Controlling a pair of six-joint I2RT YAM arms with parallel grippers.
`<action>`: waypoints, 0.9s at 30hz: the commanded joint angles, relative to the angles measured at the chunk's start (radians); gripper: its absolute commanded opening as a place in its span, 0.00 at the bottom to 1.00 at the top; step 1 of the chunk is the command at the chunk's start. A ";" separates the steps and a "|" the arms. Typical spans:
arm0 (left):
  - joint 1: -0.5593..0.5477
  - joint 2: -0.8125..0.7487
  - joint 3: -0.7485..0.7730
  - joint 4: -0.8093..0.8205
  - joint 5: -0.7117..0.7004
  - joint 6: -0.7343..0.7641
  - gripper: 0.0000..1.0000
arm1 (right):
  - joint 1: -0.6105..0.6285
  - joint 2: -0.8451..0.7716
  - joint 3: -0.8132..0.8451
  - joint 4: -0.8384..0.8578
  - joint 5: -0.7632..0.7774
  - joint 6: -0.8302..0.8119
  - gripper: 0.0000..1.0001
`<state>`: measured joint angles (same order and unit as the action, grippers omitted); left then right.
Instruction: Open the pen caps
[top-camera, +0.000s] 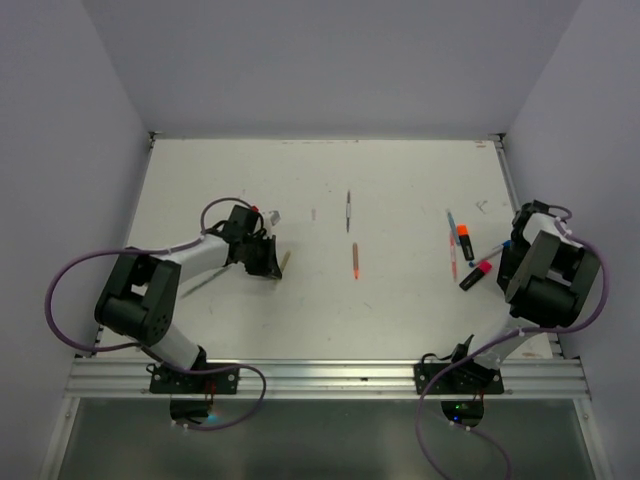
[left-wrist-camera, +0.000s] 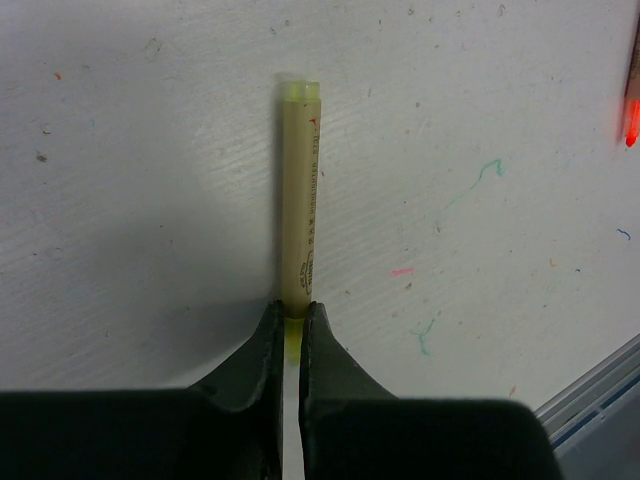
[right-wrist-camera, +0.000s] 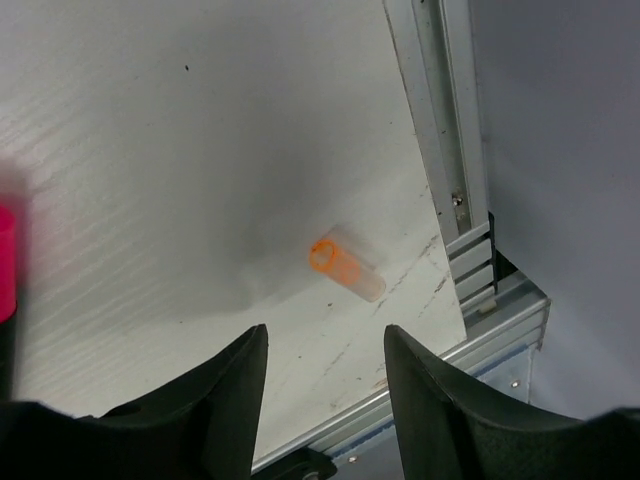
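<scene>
My left gripper is shut on the yellow-green end of a beige pen, which lies flat on the table pointing away from the jaws. In the top view this gripper sits left of centre with the pen sticking out to its right. My right gripper stands open above the table's near right corner with nothing between its fingers. Just beyond them lies a small clear pen cap with an orange rim. A pink highlighter cap shows at the left edge.
An orange highlighter, a pink-capped highlighter and a thin blue-tipped pen lie beside the right arm. A thin grey pen and an orange-tipped pen lie mid-table. An aluminium rail edges the table.
</scene>
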<state>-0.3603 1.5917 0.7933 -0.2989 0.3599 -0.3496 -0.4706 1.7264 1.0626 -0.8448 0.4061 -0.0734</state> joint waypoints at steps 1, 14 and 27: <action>0.006 -0.038 -0.029 0.049 0.037 -0.014 0.00 | -0.017 -0.027 0.002 0.026 -0.154 -0.118 0.54; 0.006 -0.050 -0.068 0.058 0.043 -0.005 0.00 | -0.069 0.053 0.080 0.016 -0.112 -0.241 0.54; 0.017 -0.067 -0.066 0.030 0.025 0.011 0.00 | -0.149 0.108 0.073 0.013 -0.222 -0.281 0.50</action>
<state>-0.3580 1.5536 0.7376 -0.2588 0.3912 -0.3557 -0.5919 1.8378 1.1492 -0.8230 0.2401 -0.3176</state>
